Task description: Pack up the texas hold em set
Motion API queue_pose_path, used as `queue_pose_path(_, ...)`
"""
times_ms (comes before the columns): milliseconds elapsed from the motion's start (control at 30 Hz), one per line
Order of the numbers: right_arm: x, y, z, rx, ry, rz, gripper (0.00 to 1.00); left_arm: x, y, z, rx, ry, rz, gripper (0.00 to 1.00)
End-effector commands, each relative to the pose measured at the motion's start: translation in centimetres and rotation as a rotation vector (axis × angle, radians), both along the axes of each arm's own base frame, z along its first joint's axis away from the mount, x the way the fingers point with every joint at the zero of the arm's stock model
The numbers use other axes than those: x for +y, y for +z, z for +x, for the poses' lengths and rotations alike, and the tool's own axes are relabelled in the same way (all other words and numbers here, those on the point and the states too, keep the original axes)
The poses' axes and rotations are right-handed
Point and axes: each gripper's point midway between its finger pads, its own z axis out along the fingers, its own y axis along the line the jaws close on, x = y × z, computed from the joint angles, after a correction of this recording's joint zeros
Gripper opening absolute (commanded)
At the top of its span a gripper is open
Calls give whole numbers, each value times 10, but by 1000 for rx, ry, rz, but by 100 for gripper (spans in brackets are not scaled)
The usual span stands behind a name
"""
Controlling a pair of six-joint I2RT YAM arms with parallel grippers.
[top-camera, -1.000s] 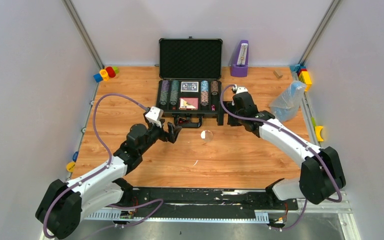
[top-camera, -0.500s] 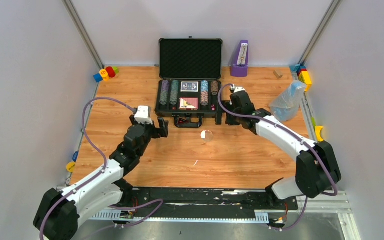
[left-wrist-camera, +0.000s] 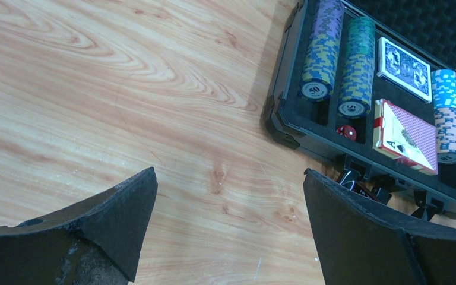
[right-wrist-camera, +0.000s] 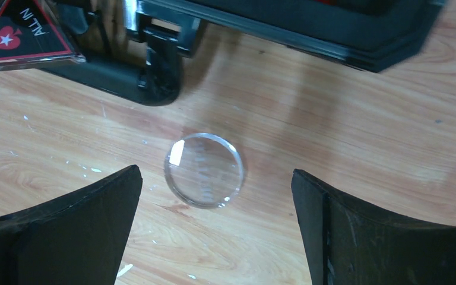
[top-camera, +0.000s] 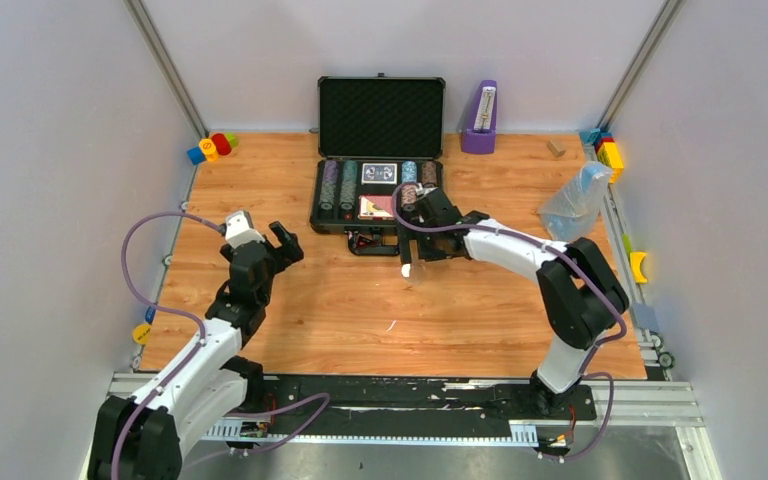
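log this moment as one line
left gripper: open, empty, near case | right gripper: open over clear disc | case: lid up, chips and decks inside | clear disc: on table, ungrasped

Pale grey walls around a wood-grain table, aluminium corner posts

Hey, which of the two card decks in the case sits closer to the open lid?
The dark-backed deck. It lies in the rear compartment, next to the lid. The red-backed deck lies in front of it.
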Motion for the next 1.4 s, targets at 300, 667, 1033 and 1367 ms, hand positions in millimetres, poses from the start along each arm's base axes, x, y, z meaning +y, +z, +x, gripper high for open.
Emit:
queue_pose_path(300,23,-32,-21,107,87,-64,86,-11,20,3,-89,-50,-58,100)
queue_pose_path(667,19,-42,-24,140,111,-121,57,-20,26,2,-113,-107,-66,100)
queue_pose_path(1033,35,45,10,-52,107,-36,41,-49,31,2,-138,-284,-61,100)
queue_pose_path(1367,66,115,89,-259,53,18,35,-74,26,4,-114,-416,-81,100)
